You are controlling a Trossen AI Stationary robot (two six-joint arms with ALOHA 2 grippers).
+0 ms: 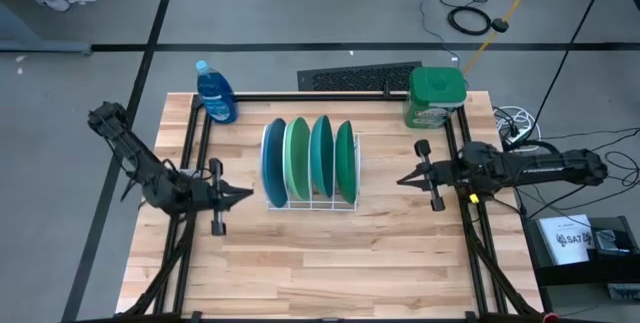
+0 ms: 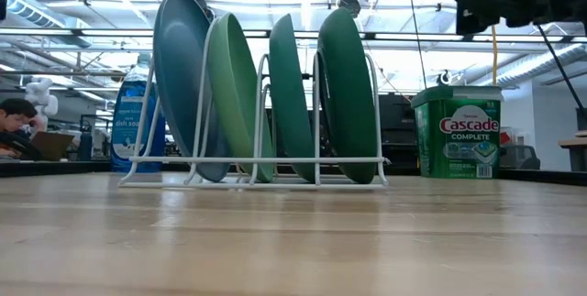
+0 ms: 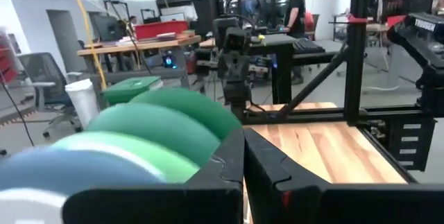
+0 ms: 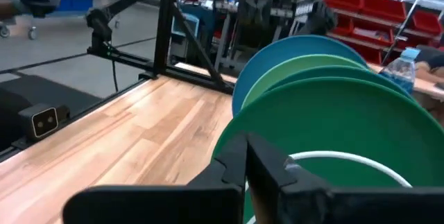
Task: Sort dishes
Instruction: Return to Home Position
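Note:
Four round plates stand on edge in the slots of a white wire rack (image 1: 310, 202) at the table's middle: blue (image 1: 273, 162), light green (image 1: 297, 159), teal (image 1: 321, 156) and dark green (image 1: 345, 159), left to right. The low view shows them upright, leaning slightly: blue (image 2: 179, 76), light green (image 2: 236, 85), teal (image 2: 292, 90), dark green (image 2: 348, 85). My left gripper (image 1: 247, 195) hangs shut to the left of the rack, pointing at it. My right gripper (image 1: 402, 179) hangs shut to the right of the rack, pointing at the dark green plate (image 4: 347, 134).
A blue soap bottle (image 1: 215, 93) stands at the far left of the table, and a green detergent tub (image 1: 436, 96) at the far right. Black frame rails (image 1: 300, 95) run along the far edge and both sides. The wooden table (image 1: 320, 263) lies bare near the front edge.

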